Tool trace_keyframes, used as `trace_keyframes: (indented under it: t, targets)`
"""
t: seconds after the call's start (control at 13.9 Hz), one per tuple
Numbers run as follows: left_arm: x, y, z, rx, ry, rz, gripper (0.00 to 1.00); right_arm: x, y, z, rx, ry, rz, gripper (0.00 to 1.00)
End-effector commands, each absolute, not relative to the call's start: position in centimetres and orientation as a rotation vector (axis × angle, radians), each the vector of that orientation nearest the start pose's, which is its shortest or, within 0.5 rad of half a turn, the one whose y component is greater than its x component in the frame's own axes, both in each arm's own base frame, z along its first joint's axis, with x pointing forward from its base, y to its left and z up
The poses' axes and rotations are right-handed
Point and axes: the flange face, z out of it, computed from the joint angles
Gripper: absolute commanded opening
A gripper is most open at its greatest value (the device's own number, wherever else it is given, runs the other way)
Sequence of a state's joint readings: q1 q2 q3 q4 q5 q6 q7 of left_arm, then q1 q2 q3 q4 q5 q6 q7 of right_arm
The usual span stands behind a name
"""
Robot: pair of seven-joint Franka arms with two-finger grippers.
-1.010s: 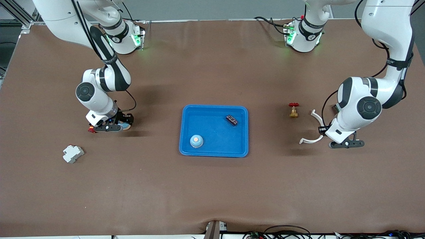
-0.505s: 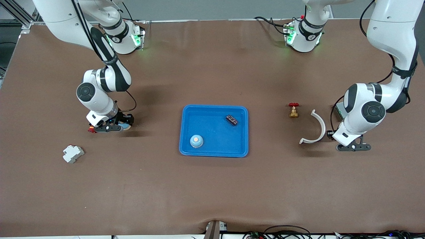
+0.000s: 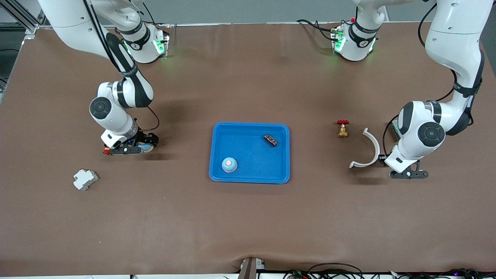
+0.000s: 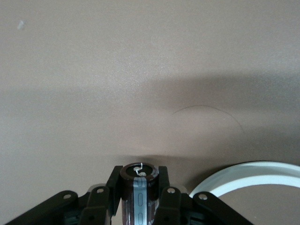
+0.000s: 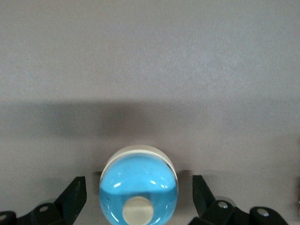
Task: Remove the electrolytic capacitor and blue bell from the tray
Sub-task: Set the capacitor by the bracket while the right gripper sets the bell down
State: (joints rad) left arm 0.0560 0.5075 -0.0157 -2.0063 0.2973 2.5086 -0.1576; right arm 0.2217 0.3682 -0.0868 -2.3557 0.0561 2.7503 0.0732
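Blue plastic marks the tray (image 3: 248,155) at the table's middle. Two things are seen in it: a small blue-domed bell (image 3: 229,165) toward seven o'clock and a dark block-like part (image 3: 270,140) toward one o'clock.

Well out at nine o'clock from the tray, the right gripper (image 3: 128,149) is held low over the table. Its jaws are spread wide, and a blue bell (image 5: 139,183) stands on the mat between them, touched by neither finger.

Out at three o'clock, the left gripper (image 3: 409,174) is clamped on the electrolytic capacitor (image 4: 138,187), which is held just above the mat beside a white curved piece (image 3: 372,149).

The step in hand is judged to be the setting-down of both things outside the tray. The bell appears to be placed. Next, the capacitor is to be lowered and let go, and the right gripper lifted straight up so that the bell is not knocked.

In the front view the capacitor is hidden by the left wrist, and the placed bell is mostly covered. What the dark part in the tray is cannot be made out; possibly a connector.
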Motion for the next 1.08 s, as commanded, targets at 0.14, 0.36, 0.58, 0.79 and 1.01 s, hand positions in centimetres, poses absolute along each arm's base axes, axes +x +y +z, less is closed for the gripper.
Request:
trace_keyframes:
  t: [0.14,0.36,0.58,0.79,1.01]
  targets:
    - [61.0,2.2,19.7,-2.969,0.074,-0.017,0.00,54.9,7.9,25.4,-3.125,-0.027,0.173,1.00]
    - [61.1,2.3,19.3,-2.973,0.067,-0.012,0.00,56.4,8.7,30.0,-3.072,0.060,0.137,1.00]
    - [61.4,3.4,19.3,-2.975,0.041,-0.014,0.00,57.9,11.7,32.8,-3.061,0.156,0.056,1.00]
    - [61.3,3.5,19.0,-2.979,0.033,-0.007,0.00,58.3,16.8,34.8,-3.043,0.268,-0.002,1.00]
    - [61.7,3.6,19.2,-3.018,-0.050,-0.006,0.00,57.5,24.2,36.2,-3.020,0.394,-0.040,1.00]
